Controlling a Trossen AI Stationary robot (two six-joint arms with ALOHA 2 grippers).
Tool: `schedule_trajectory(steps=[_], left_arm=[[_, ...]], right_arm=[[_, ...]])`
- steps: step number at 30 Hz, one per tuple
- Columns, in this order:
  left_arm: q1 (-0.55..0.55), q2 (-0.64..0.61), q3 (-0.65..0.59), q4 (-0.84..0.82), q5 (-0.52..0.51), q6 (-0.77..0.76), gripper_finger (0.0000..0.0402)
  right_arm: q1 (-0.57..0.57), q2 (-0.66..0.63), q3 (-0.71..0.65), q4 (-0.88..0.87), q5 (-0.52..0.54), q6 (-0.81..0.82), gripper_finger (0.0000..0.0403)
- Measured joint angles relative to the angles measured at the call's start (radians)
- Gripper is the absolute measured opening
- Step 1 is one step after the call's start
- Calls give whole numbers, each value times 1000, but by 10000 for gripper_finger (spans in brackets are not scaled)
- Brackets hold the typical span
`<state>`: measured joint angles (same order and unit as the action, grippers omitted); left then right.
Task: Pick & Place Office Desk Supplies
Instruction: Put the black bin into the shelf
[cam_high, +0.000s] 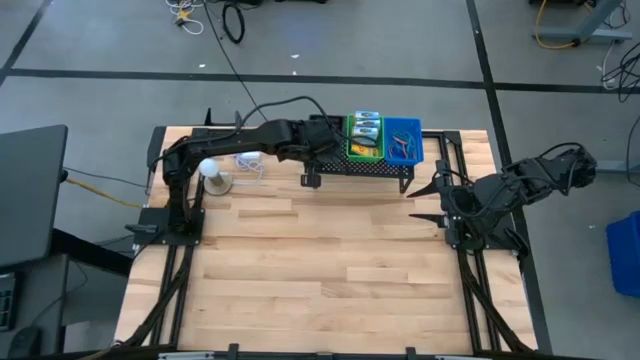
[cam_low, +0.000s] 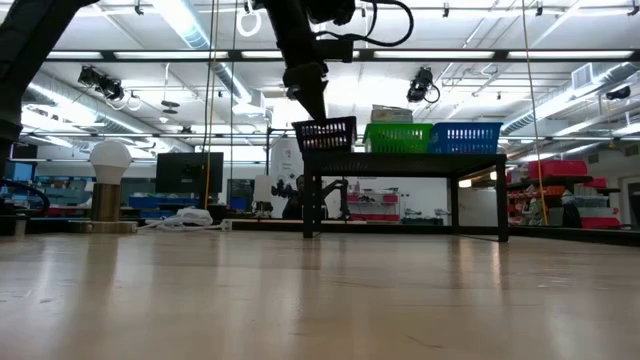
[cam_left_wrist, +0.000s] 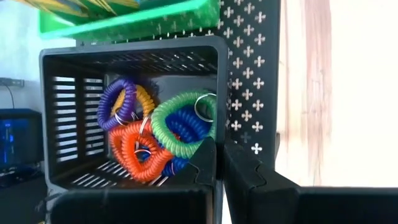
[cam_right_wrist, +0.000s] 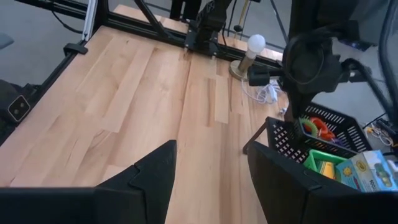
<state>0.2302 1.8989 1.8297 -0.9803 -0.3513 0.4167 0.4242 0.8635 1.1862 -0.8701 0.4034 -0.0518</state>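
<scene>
On a black perforated shelf (cam_high: 360, 172) at the table's far edge stand three baskets. The black basket (cam_left_wrist: 62, 118) holds coiled loops (cam_left_wrist: 155, 134) in orange, green, blue, purple and yellow. The green basket (cam_high: 352, 150) holds white-and-blue boxes (cam_high: 366, 128) and something yellow. The blue basket (cam_high: 410, 128) holds a few thin loops (cam_high: 400, 148). My left gripper (cam_left_wrist: 221, 165) is shut, slanting down over the black basket's rim (cam_low: 327, 124), with the rim between its fingers. My right gripper (cam_right_wrist: 211, 168) hangs open above the table's right side, away from the shelf. My left gripper's shut fingertips (cam_left_wrist: 208, 158) pinch the black basket's near wall.
A white ball on a short stand (cam_high: 208, 170) and a white coiled cable (cam_high: 248, 165) sit at the far left beside the shelf. The wooden table top (cam_high: 320, 270) stretches bare from the shelf to the near edge.
</scene>
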Motion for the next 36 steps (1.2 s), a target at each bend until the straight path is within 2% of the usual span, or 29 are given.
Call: schedule_trajectory(steps=[5, 22, 31, 36], left_arm=[[2, 4, 0, 1, -5, -4, 13], [16, 7, 0, 63, 71, 18, 13], [25, 7, 0, 67, 67, 14, 13], [26, 7, 0, 68, 66, 4, 39]], right_arm=[[0, 0, 0, 20, 0, -17, 208], [0, 0, 0, 29, 1, -24, 208], [0, 0, 0, 29, 4, -24, 208], [0, 0, 0, 29, 4, -24, 208]])
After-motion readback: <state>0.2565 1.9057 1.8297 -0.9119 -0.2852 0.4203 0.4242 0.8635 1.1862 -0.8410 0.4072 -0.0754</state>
